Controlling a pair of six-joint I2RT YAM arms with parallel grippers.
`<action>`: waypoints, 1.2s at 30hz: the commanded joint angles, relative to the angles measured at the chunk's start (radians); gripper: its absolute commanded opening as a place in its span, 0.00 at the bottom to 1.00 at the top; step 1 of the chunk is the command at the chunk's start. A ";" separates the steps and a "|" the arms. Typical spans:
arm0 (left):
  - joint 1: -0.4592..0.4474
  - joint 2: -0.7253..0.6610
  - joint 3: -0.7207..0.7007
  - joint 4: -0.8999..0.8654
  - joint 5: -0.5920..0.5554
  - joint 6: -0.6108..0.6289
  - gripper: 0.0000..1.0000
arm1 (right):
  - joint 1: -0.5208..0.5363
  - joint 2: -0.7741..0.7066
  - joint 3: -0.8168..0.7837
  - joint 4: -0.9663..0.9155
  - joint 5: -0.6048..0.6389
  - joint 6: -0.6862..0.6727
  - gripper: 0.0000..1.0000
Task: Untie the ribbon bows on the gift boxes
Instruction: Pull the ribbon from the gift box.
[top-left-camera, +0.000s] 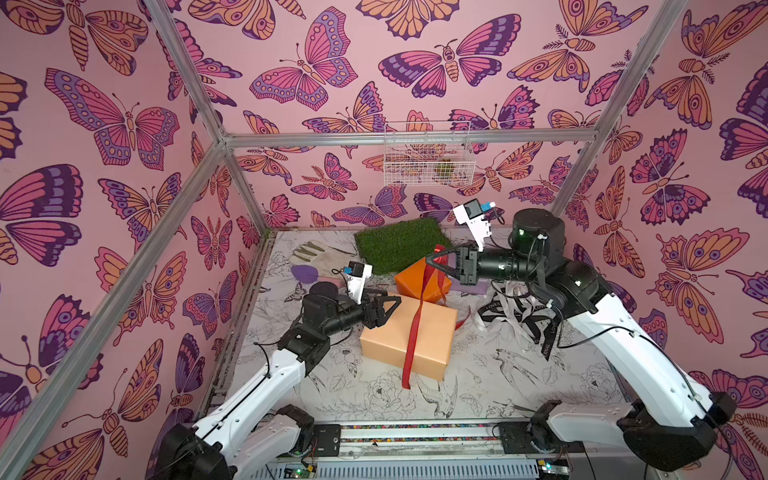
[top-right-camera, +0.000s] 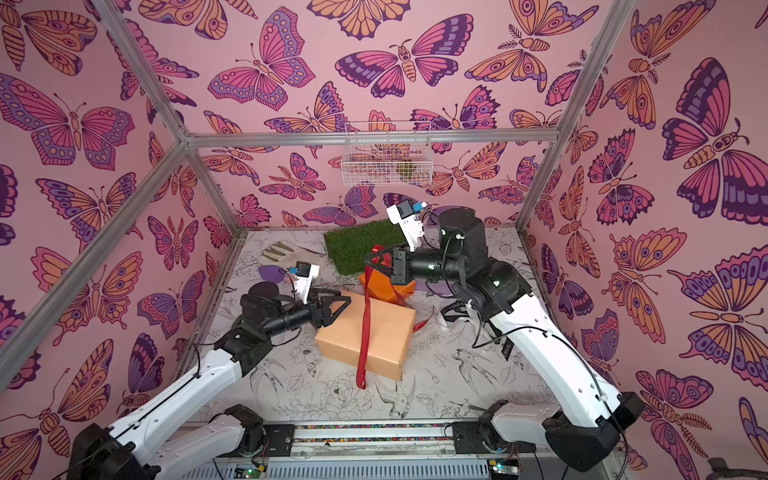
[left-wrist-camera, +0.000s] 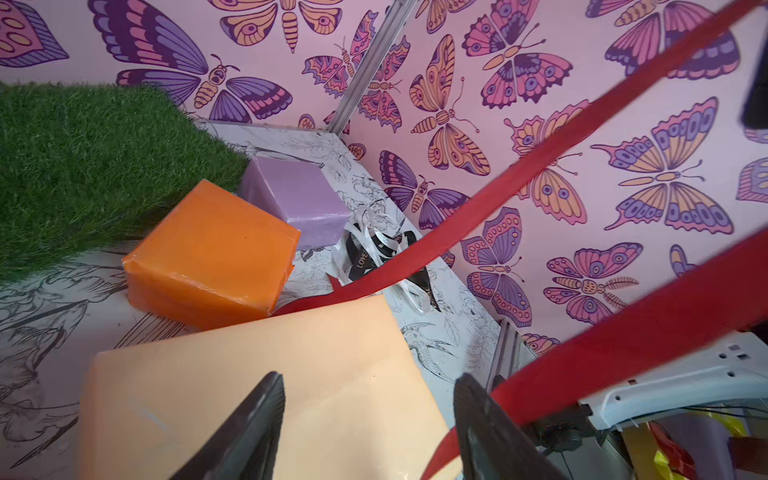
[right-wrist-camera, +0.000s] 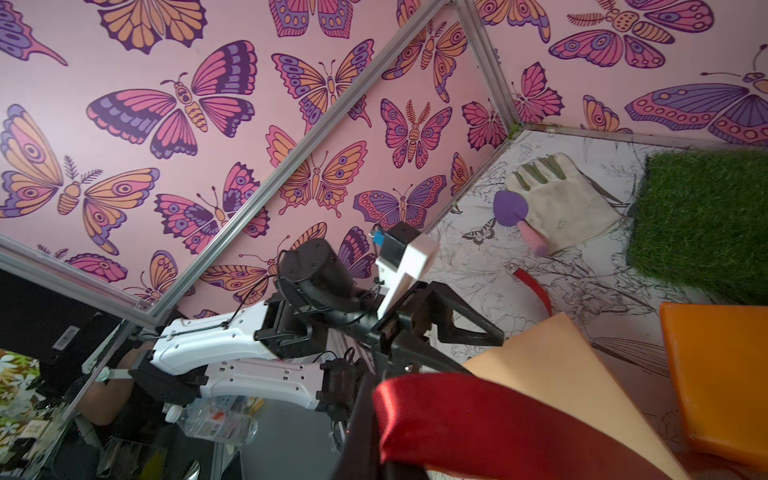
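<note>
While pinched aloft, glossy red ribbon (top-left-camera: 417, 326) drapes oblong peach box (top-left-camera: 386, 343).

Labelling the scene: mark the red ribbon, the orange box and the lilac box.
red ribbon (top-left-camera: 417, 328): a top view, middle of the band.
orange box (top-left-camera: 409, 277): a top view, top face.
lilac box (left-wrist-camera: 291, 187): left wrist view, top face.

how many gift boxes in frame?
3: peach-tan box mid-table; orange box behind it, beside the turf mat; lilac box next to the orange, largely occluded in both top views.
</note>
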 joint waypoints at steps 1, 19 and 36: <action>-0.050 -0.019 -0.011 -0.001 0.075 -0.003 0.68 | -0.010 0.010 -0.019 0.060 0.041 0.017 0.00; -0.086 0.319 0.275 0.065 0.159 0.248 0.72 | 0.006 0.063 -0.017 0.073 -0.400 0.128 0.00; -0.100 0.423 0.268 0.191 0.226 0.128 0.00 | -0.146 -0.014 -0.080 0.050 -0.301 0.127 0.00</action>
